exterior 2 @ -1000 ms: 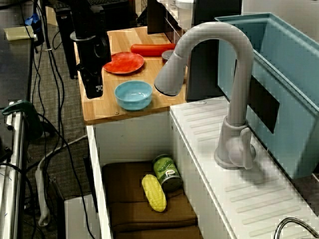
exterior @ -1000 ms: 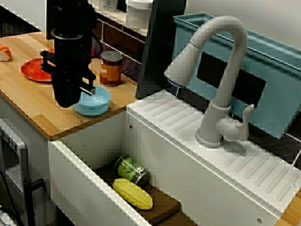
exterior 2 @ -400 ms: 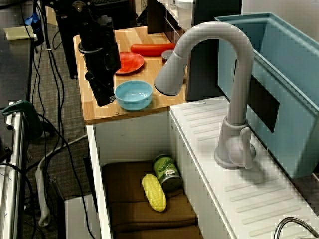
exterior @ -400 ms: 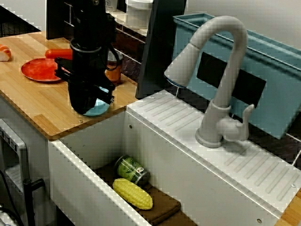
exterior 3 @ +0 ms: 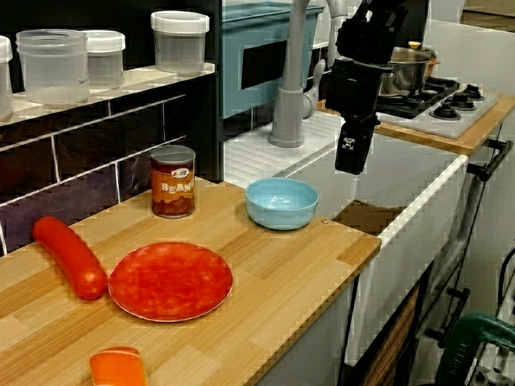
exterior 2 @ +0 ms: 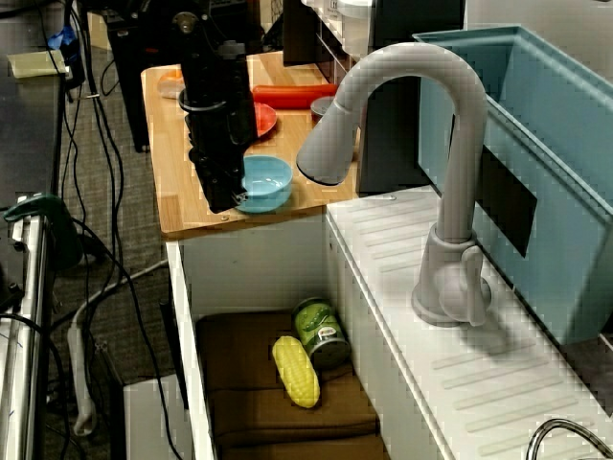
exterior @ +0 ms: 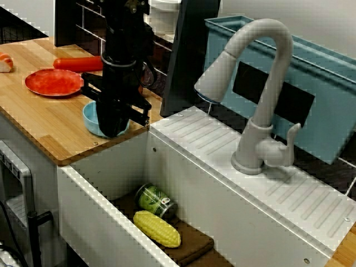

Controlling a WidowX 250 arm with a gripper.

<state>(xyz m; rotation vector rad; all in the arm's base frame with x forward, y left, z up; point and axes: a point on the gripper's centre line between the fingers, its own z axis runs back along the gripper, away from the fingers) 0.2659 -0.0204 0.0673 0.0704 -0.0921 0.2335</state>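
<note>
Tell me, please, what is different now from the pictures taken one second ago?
The arm moved along the counter toward the sink and now hangs close by the blue bowl. It took hold of nothing and let nothing go. The bowl, bean can, red plate, and the corn and green can in the sink stayed put.

On wooden counter (exterior 3: 306,265): light-blue round bowl (exterior 3: 281,203), black gripper (exterior 3: 352,161) just beside it, brown bean can (exterior 3: 173,182) nearer wall. In white sink (exterior 2: 249,268): yellow corn cob (exterior 2: 296,371) beside green can (exterior 2: 321,331).
</note>
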